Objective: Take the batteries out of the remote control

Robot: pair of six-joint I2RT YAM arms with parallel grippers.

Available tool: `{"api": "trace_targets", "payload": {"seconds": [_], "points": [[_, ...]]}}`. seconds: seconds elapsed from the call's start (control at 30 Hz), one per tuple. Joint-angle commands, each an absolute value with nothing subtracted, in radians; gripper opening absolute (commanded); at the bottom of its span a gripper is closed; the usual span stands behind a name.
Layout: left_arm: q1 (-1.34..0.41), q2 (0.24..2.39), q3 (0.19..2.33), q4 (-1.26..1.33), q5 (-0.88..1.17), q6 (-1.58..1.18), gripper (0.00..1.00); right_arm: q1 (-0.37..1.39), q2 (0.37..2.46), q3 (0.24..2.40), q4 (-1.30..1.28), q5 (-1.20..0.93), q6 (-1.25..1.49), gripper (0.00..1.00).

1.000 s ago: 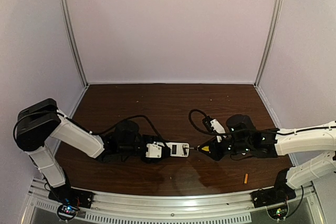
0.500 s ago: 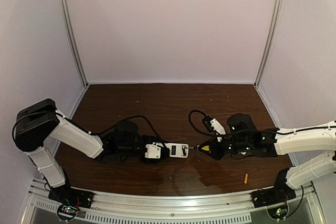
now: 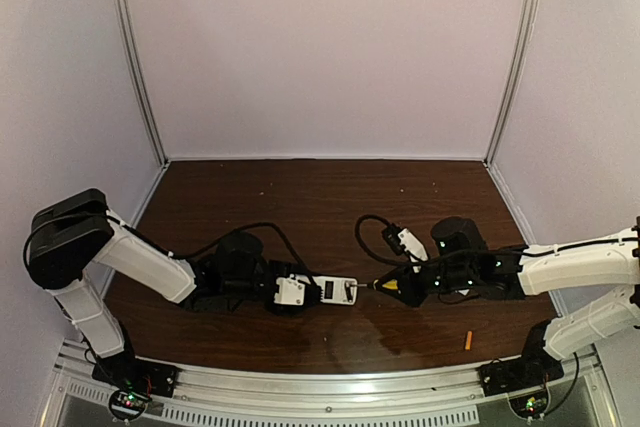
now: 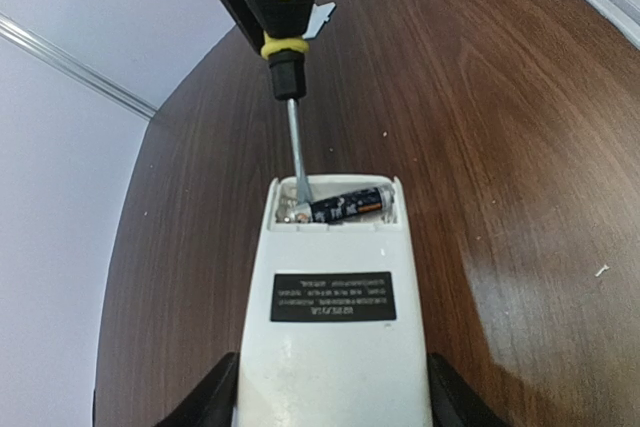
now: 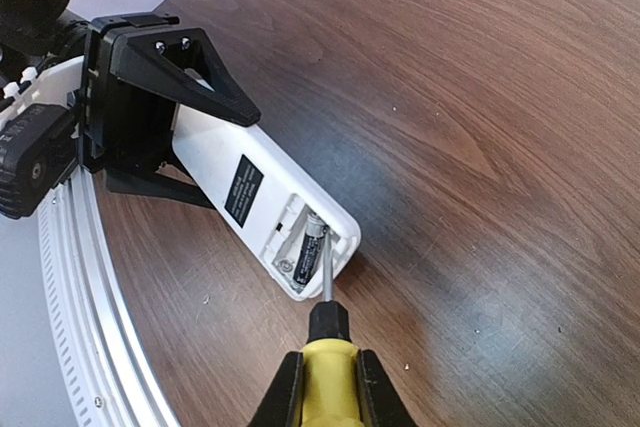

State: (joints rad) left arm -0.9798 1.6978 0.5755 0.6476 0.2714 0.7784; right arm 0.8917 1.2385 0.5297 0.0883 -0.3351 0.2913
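Pinching the remote control [image 4: 335, 332], left hand [image 4: 335, 402]; right hand [image 5: 323, 387] clamped on screwdriver [image 4: 291, 107], tip at dark battery [image 4: 347, 205].

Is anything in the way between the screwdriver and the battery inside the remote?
Nothing visible. The remote's compartment is uncovered, and the screwdriver held in the right pincer has its tip inside, at one end of the dark battery.

Dark wood-grain tabletop [image 3: 330, 197] enclosed on three sides by plain pale-lilac walls [image 3: 330, 57], with aluminium corner posts [image 3: 135, 57] at the rear and a slotted metal rail [image 3: 330, 382] along the near edge.
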Motion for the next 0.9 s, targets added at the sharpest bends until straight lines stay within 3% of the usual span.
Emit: {"api": "trace_targets", "payload": {"seconds": [0.0, 0.53, 0.87], "points": [[-0.991, 1.664, 0.571, 0.73, 0.334, 0.793, 0.0, 0.89, 1.256, 0.51, 0.157, -0.383, 0.259, 0.0], [-0.991, 1.654, 0.57, 0.72, 0.379, 0.783, 0.0, 0.894, 1.288, 0.506, 0.213, -0.422, 0.167, 0.0], [-0.986, 1.66, 0.603, 0.653, 0.377, 0.766, 0.0, 0.933, 1.295, 0.521, 0.187, -0.308, 0.078, 0.0]]}}
